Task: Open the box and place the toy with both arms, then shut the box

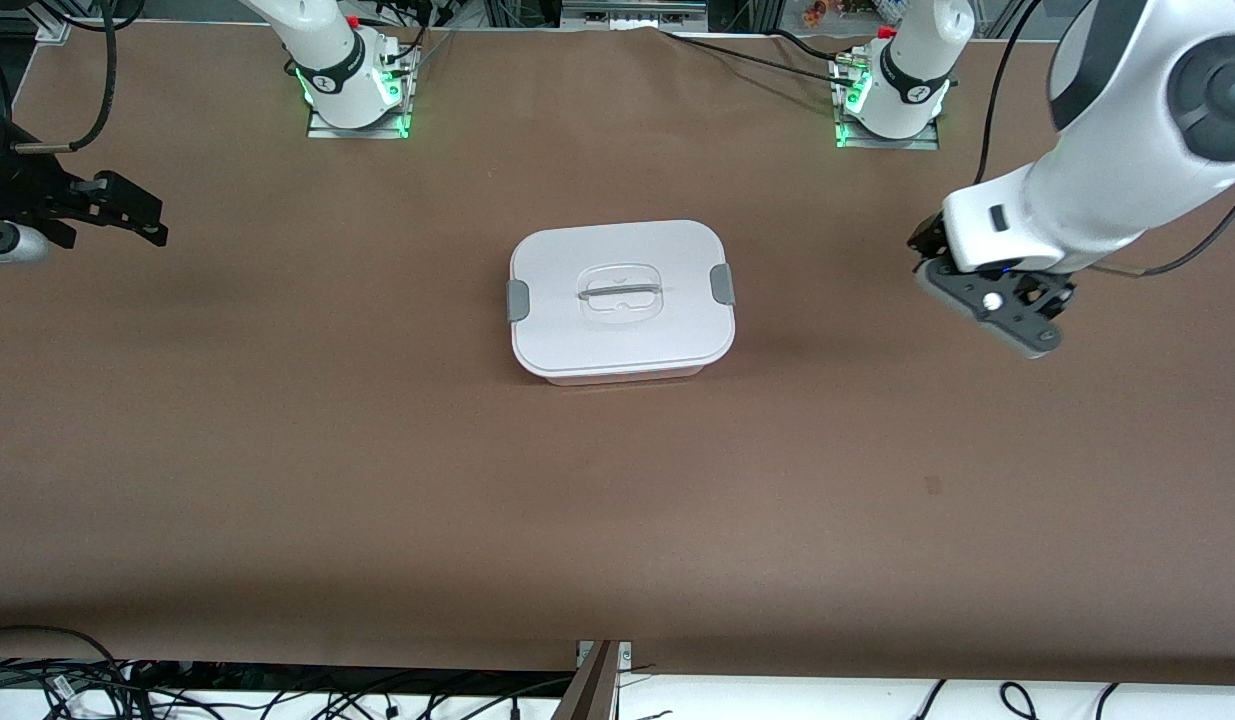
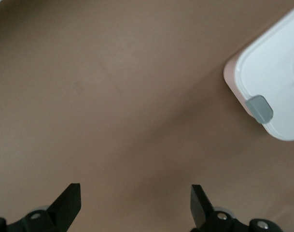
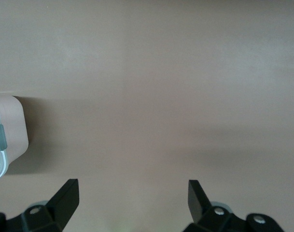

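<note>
front shows whole box (image 1: 622,298), lid on, mid-table; wrists only its corners | left gripper (image 2: 136,203) wide, empty | right gripper (image 3: 132,200) wide, empty | box between, apart

The left arm (image 1: 1117,170) reaches in from its base, wrist bent down, and its left gripper (image 2: 135,205) hangs with both fingers spread wide, nothing between them. The right gripper (image 3: 133,203) hangs likewise, fingers wide apart and empty.
</note>
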